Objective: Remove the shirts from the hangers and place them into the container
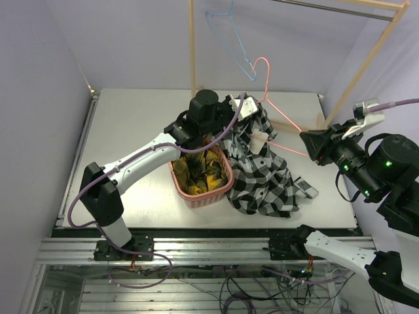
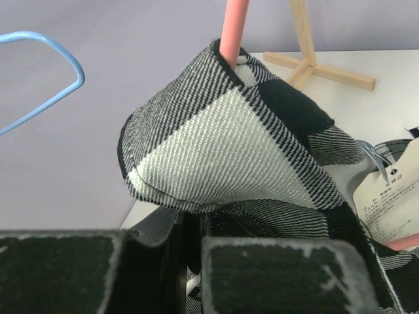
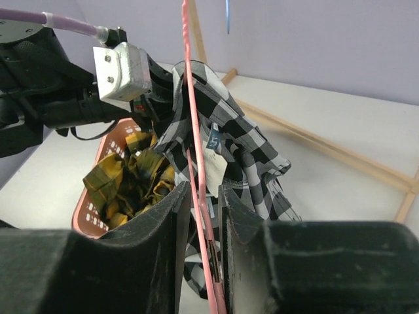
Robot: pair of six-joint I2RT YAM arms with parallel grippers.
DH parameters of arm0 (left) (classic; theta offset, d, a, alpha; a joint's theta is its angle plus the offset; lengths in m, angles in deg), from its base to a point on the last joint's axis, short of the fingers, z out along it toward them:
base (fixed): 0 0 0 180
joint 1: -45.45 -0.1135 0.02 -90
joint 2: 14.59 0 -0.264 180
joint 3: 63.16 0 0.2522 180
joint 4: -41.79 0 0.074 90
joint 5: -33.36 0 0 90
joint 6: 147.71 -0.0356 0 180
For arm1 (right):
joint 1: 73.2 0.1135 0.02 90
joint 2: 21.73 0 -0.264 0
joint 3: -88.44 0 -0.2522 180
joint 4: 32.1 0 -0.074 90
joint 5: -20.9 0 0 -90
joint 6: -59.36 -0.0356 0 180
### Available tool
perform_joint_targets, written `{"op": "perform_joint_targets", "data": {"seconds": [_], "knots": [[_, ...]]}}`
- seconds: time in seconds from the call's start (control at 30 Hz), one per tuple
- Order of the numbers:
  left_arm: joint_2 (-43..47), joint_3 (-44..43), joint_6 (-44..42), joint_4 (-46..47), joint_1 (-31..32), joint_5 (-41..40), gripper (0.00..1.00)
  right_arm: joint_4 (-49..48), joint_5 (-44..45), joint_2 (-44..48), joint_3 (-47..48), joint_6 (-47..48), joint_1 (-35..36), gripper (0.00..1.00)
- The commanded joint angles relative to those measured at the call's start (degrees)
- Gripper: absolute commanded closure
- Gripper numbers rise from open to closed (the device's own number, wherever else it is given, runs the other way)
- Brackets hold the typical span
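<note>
Cloth of the black-and-white shirt [image 1: 262, 176] is judged soft, limp and light, best taken at the collar. It is draped just right of the basket [image 1: 198, 200], its collar pinched tight by the left gripper [image 2: 186, 255]. The pink hanger [image 3: 190, 98] is enclosed narrowly by the right gripper [image 3: 204, 216]; whether it is clamped cannot be told.

The yellow-and-dark plaid shirt [image 1: 203, 171] lies crumpled inside the salmon-pink perforated basket [image 1: 209, 196]. The black-and-white check shirt [image 1: 262, 176] is heaped against the basket's right side, its collar threaded on the tilted pink hanger [image 1: 267, 78]. The light blue hanger [image 1: 229, 39] hangs higher up, behind.
</note>
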Motion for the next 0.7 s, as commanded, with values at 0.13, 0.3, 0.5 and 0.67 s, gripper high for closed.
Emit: {"op": "perform_joint_targets", "data": {"seconds": [0.13, 0.3, 0.5, 0.67], "knots": [[0.11, -3.21, 2.21, 4.85, 1.12, 0.23, 0.93, 3.07, -4.14, -1.09, 0.79, -0.63, 0.39, 0.77], [-1.67, -5.58, 3.37, 5.10, 0.82, -0.57, 0.93, 4.32, -6.09, -1.30, 0.56, -0.89, 0.45, 0.77], [-3.37, -7.94, 3.82, 4.93, 0.66, -1.31, 0.93, 5.31, -5.15, -1.20, 0.60, -1.42, 0.39, 0.91], [-4.94, -9.53, 5.49, 6.48, 0.67, -2.98, 0.92, 6.53, -0.71, -1.68, 0.67, -2.97, 0.41, 1.00]]}}
